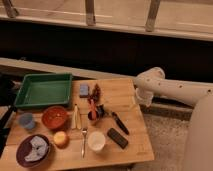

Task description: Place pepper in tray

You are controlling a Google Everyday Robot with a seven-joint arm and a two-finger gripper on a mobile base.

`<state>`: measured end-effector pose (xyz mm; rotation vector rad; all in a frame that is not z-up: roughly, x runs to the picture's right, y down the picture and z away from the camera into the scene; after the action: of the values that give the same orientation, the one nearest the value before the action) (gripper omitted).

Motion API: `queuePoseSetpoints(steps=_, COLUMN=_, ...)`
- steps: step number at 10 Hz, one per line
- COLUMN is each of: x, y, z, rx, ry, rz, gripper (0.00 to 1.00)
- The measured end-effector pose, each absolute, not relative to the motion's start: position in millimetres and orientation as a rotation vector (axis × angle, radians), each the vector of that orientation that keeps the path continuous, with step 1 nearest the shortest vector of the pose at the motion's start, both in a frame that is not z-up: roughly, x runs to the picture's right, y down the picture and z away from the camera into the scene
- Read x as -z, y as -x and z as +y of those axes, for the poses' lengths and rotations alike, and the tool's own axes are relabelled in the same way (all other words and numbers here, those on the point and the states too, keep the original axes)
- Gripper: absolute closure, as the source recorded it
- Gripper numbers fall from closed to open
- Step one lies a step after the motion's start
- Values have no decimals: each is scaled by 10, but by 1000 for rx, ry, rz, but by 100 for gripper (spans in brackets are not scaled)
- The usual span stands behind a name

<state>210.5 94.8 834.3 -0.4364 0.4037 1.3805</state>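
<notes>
Pepper (92, 106) lies on tabletop (120, 92), right of green tray (44, 91). End effector (143, 98) hangs at tabletop's right edge; can't tell its state.

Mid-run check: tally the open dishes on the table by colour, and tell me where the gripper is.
Green tray: 1
Orange-red bowl: 1
Blue cup: 1
Purple bowl: 1
White cup: 1
Total: 5
The gripper hangs by the right edge of the table, apart from the pepper.
</notes>
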Motion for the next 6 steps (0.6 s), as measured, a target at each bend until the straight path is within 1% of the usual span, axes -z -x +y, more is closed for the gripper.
queuePoseSetpoints(steps=2, x=-8295, y=-1812, z=783, rx=-1315, ry=414, rz=366, gripper=37)
queuePoseSetpoints(steps=3, x=-8223, y=-1585, z=629, rx=-1272, ry=397, rz=336, gripper=37)
queuePoseSetpoints(steps=6, x=-8036, y=-1087, z=368, rx=-1173, ry=375, rz=285, gripper=37)
